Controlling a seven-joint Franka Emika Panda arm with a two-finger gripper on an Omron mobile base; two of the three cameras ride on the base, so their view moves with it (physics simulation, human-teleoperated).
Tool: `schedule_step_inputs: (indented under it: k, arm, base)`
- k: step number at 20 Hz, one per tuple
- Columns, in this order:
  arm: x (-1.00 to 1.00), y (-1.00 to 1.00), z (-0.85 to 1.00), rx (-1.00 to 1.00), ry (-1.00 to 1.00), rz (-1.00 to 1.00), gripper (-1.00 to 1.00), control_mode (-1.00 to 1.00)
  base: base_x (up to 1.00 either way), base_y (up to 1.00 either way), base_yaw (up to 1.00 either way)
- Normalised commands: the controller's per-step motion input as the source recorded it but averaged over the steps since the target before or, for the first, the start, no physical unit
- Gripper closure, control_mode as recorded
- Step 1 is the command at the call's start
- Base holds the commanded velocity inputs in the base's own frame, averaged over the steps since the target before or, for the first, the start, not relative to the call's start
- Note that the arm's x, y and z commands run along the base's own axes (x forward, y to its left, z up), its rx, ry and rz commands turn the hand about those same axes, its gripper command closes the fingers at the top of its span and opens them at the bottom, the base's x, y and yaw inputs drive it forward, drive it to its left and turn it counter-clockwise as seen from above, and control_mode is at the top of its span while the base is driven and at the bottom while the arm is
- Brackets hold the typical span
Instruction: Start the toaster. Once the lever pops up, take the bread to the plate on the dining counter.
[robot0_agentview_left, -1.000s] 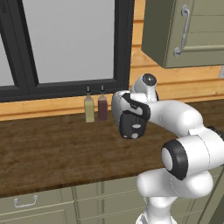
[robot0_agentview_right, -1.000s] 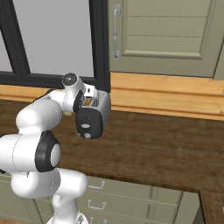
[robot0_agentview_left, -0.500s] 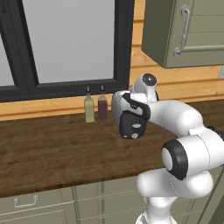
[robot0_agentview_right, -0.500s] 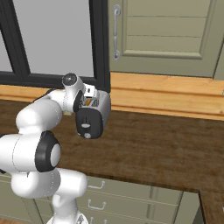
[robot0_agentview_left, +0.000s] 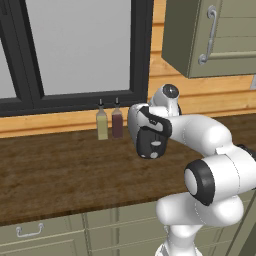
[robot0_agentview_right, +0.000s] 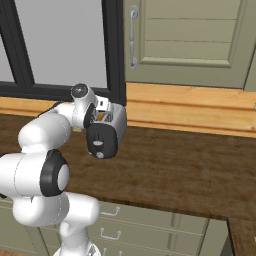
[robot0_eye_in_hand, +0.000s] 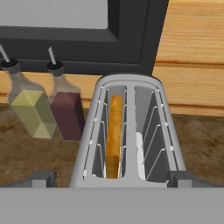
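Toaster (robot0_eye_in_hand: 127, 131) sits on the dark wood worktop (robot0_agentview_left: 60, 170) below a window (robot0_agentview_left: 75, 45), gripper (robot0_eye_in_hand: 111, 177) wide open, empty.

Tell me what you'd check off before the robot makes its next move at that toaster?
1. Bread loaded: ok. A slice stands on edge in the left slot of the toaster in the hand view.
2. Gripper open: ok. Its fingertips stand wide, one at each side of the toaster's near end.
3. Hand lined up: ok. The hand view looks straight down along the slots.
4. Lever position: cannot tell. The black end panel shows in the right base view, but the slider is too small to read.
5. Nearby obstacles: ok. The yellow bottle and the dark red bottle stand beside the toaster, apart from it.
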Motion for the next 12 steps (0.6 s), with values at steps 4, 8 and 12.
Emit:
schedule_step_inputs:
  k: [4, 8, 12]
  arm:
    - [0.00, 0.00, 0.00, 0.00, 0.00, 0.00, -1.00, -1.00]
    - [0.00, 0.00, 0.00, 0.00, 0.00, 0.00, -1.00, -1.00]
    - [0.00, 0.00, 0.00, 0.00, 0.00, 0.00, -1.00, -1.00]
  base:
    - [0.00, 0.00, 0.00]
    - [0.00, 0.00, 0.00]
    - [0.00, 0.00, 0.00]
